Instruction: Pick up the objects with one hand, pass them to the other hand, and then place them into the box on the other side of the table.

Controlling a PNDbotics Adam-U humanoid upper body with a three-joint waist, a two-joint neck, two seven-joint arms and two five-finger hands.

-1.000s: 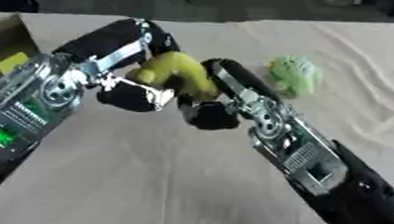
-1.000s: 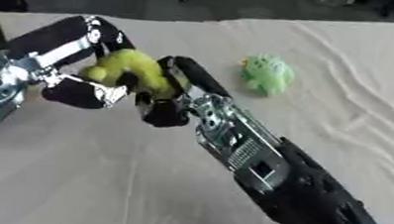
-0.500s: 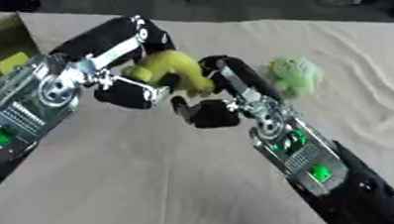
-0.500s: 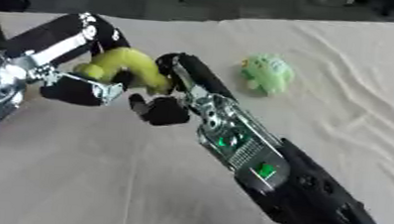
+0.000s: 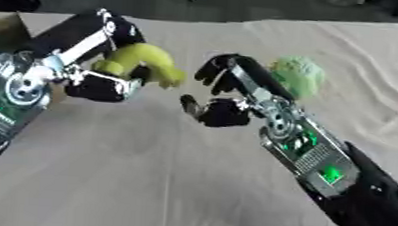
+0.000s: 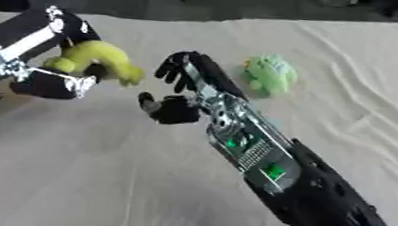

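My left hand [image 5: 99,85] is curled round the curved yellow plush toy [image 5: 145,62], my right hand [image 6: 179,94] hangs open beside it, empty.

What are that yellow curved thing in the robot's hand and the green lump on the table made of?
The yellow curved thing, held in the left hand, looks like soft plush or foam: matte, no shine, rounded edges. The green lump looks like fuzzy plush, with an uneven surface. The table cover looks like wrinkled cloth. Touch alone would settle it.
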